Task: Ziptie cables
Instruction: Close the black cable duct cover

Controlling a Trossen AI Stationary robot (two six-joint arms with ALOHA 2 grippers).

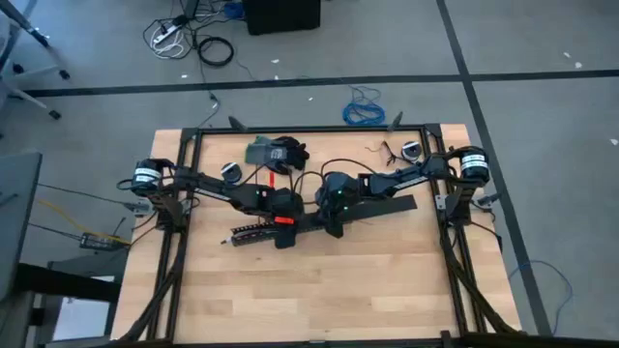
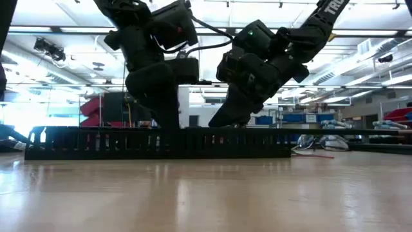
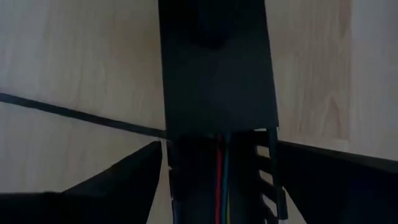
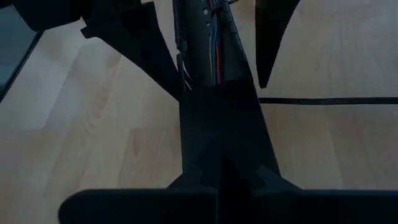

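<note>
Though both arms crowd over mid-worktop [image 1: 319, 290], we can tell that the left hand [image 1: 283, 224] is spread. Our slotted black duct [image 2: 154, 143] lies left-right; the cables [image 4: 214, 43] run lengthwise inside it, mostly covered.

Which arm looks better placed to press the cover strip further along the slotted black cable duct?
Probably the left. Its pincer sits over the duct's uncovered stretch, where thin coloured wires still show beside the flat black cover strip. The right pincer rests on the covered part.
</note>
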